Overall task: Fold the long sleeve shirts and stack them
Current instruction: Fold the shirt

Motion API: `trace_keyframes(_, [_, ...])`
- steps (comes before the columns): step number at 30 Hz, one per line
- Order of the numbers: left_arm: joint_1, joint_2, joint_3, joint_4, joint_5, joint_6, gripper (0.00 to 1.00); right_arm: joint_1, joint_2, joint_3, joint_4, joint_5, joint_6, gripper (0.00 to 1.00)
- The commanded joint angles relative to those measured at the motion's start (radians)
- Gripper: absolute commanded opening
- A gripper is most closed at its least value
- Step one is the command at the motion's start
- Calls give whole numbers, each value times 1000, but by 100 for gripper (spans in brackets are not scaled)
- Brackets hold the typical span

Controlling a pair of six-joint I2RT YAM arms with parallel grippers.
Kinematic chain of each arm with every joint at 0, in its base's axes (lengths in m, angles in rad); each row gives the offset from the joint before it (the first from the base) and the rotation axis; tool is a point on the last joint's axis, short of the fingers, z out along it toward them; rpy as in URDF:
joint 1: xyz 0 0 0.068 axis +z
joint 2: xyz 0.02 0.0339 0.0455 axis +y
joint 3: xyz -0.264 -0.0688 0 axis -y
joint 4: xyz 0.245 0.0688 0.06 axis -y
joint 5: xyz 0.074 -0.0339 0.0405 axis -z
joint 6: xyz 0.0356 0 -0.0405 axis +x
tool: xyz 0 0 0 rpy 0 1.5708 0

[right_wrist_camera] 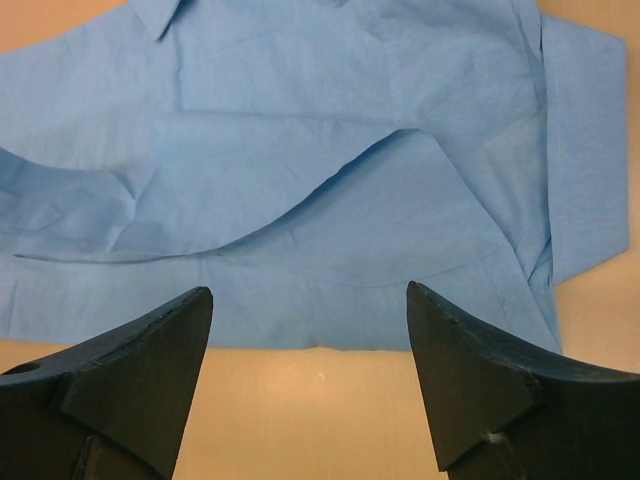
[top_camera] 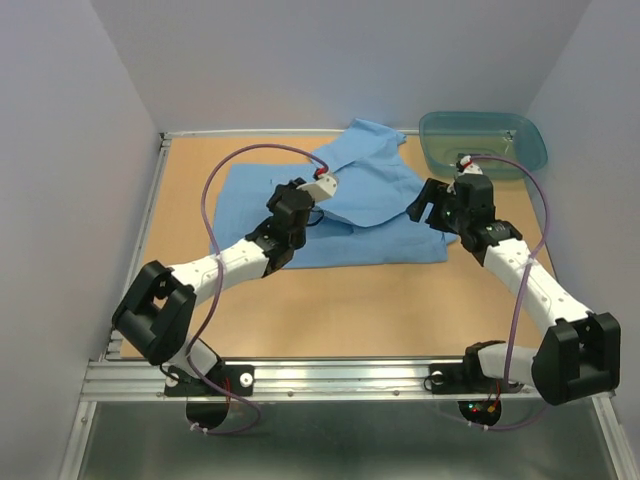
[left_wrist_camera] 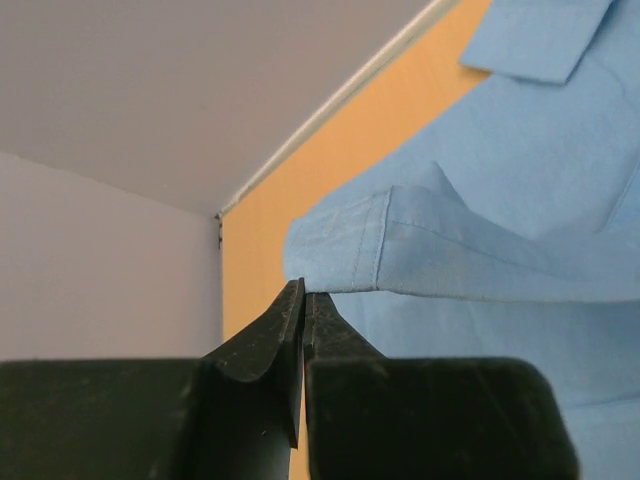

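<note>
The long sleeve shirt [top_camera: 380, 180] lies spread on the tan surface [top_camera: 360, 310], from the middle towards the back rail. It is plain light blue and creased, with one layer thrown over another. Whether this is one garment or two, I cannot tell. A collar point [right_wrist_camera: 165, 15] shows at the top edge of the right wrist view.

The left arm [top_camera: 225, 265] reaches in from the near left, and its wrist sits over the middle of the cloth. The left jaws are pressed together with no gap, and a hemmed corner [left_wrist_camera: 340, 250] of the fabric meets their tips. That corner stands clear of the flat layer beneath it — so it appears pinched and lifted.

The right arm [top_camera: 520, 270] comes in from the near right and ends near the shirt's right edge. The right jaws are spread wide and hold nothing. They hang above the cloth, past the shirt's straight near hem [right_wrist_camera: 300, 345].

A translucent teal tub [top_camera: 440, 150] stands in the back right corner — apart from the cloth and behind the right wrist.
</note>
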Motion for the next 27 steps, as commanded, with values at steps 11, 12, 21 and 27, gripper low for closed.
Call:
trace_keyframes(11, [-1,-294,-171,-472,-25,-488,67,-8,-8,-14,56,-11,-8,83])
trace_keyframes(12, [-1,-305,-148,-524,-4,-535,70,-8,-6,-11,56,-9,-10,83])
trace_keyframes(21, [84,-336,-5,-873,217,-1164,84,-8,0,-14,58,-15,-4,83])
trace_keyframes(27, [333,-299,-110,-781,402,-1346,81,-8,1,-17,58,-25,-5,83])
